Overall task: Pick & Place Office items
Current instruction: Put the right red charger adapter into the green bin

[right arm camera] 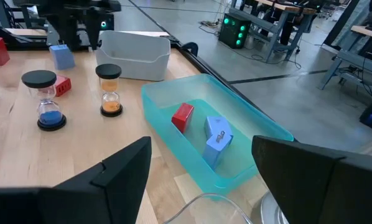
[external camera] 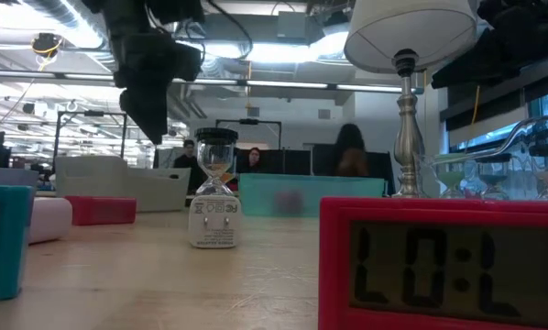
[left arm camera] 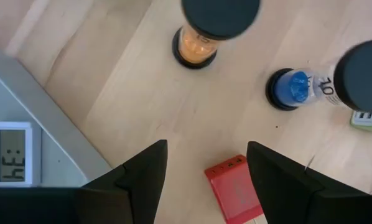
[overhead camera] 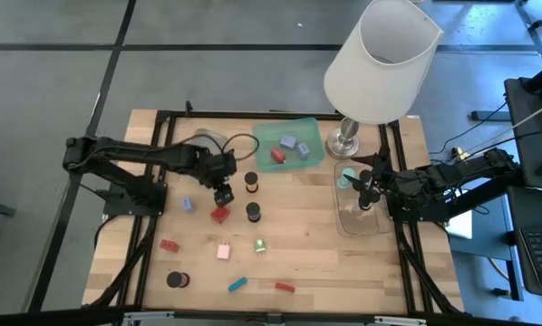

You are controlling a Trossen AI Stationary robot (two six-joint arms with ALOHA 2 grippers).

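Note:
My left gripper [overhead camera: 222, 192] hangs open above the table, fingers [left arm camera: 142, 180] on either side of a red block [left arm camera: 233, 188] lying flat on the wood below it, apart from it. Two black-capped hourglasses, one with orange sand [left arm camera: 196, 45] and one with blue sand [left arm camera: 292, 88], stand upright just beyond. My right gripper [overhead camera: 366, 188] is open and holds nothing, over the clear tray [overhead camera: 362, 217]. A red block [right arm camera: 182, 117] and two lavender blocks [right arm camera: 217, 138] lie in the green tray [right arm camera: 173, 146]. More small pieces lie on the table's near half [overhead camera: 224, 250].
The grey tray [left arm camera: 43, 134] sits close by my left gripper and holds a small clock [left arm camera: 9, 162]. The white-shaded lamp [overhead camera: 382, 63] stands at the far right, next to the green tray. A red clock [external camera: 439, 266] fills the low view's foreground. People sit beyond the table.

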